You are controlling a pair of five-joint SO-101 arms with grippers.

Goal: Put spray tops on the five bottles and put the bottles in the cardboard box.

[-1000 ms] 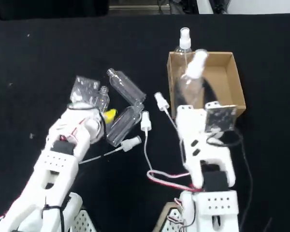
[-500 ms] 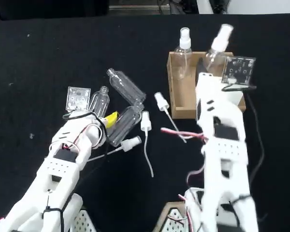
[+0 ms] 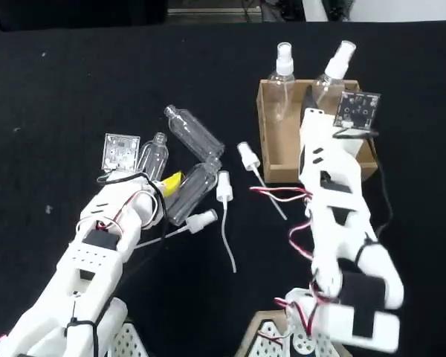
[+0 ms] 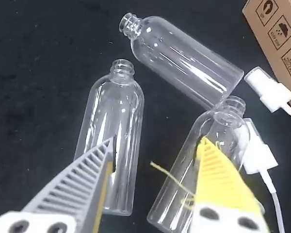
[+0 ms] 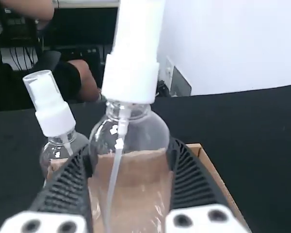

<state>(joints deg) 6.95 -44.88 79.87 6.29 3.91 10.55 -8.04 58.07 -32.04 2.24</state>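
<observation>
Three clear bottles without tops lie on the black table: one (image 3: pixel 194 134) (image 4: pixel 182 58), one (image 3: pixel 154 155) (image 4: pixel 111 141) and one (image 3: pixel 189 192) (image 4: pixel 218 141). My left gripper (image 3: pixel 163 183) (image 4: pixel 155 145) hovers open just above the latter two. Three loose spray tops (image 3: pixel 247 156) (image 3: pixel 224 186) (image 3: pixel 201 221) lie to their right. My right gripper (image 3: pixel 321 103) (image 5: pixel 131 155) is shut on a topped bottle (image 3: pixel 331 74) (image 5: pixel 128 126), held upright at the far side of the cardboard box (image 3: pixel 263 126) (image 5: pixel 208 158). Another topped bottle (image 3: pixel 282 74) (image 5: pixel 58 138) stands in the box's far left corner.
Red and white cables (image 3: pixel 282 195) trail from the right arm over the table in front of the box. Thin white dip tubes (image 3: pixel 227 245) run from the loose spray tops toward the table's front.
The right arm has carried the topped bottle from the box's near side to its far side. The left gripper has shifted slightly over the open bottles.
</observation>
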